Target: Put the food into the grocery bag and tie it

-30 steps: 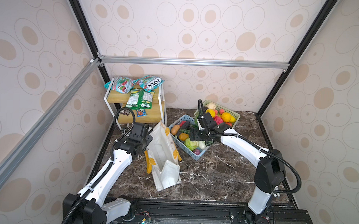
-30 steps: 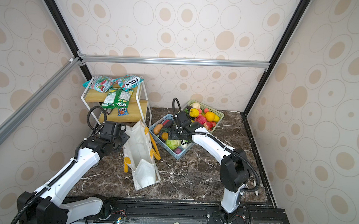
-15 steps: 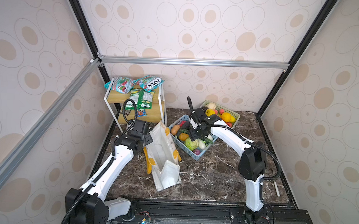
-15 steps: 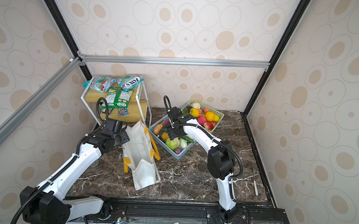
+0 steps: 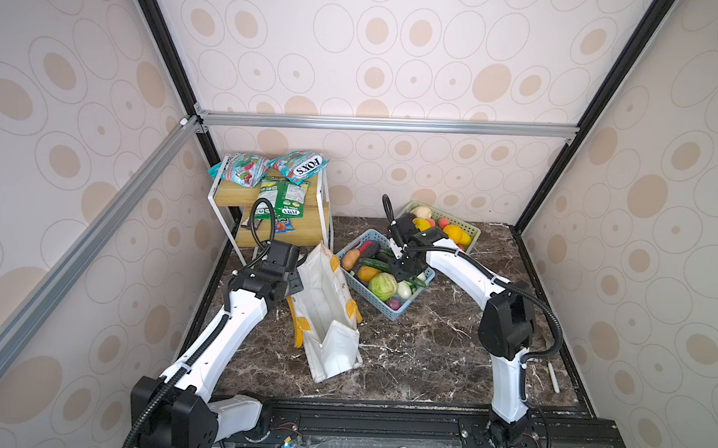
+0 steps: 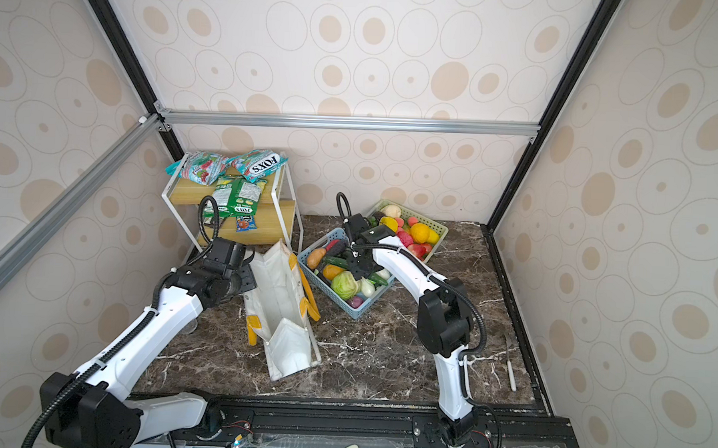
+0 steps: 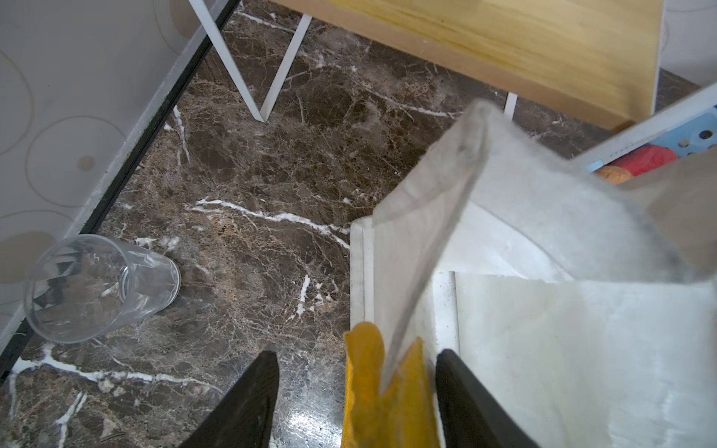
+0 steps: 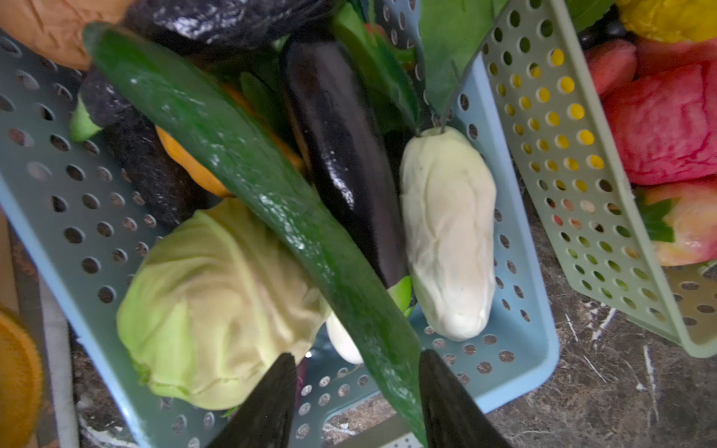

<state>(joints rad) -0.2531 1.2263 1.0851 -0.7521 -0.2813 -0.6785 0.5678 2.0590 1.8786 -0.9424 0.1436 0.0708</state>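
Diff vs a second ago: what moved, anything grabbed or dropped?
The right gripper shifted slightly and dipped a little lower over the blue slotted plastic basket. Its open jaws now straddle the long green toy cucumber, with no grip yet. Nothing was released. The left gripper turned, open astride the rim of the white fabric grocery bag. Unchanged: the bag itself and both baskets.

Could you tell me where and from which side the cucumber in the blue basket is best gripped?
Probably from above, across its slim middle: the cucumber lies topmost, slanting across the cabbage and eggplant in the blue basket, so its sides are free. The right gripper, open, straddles one end.
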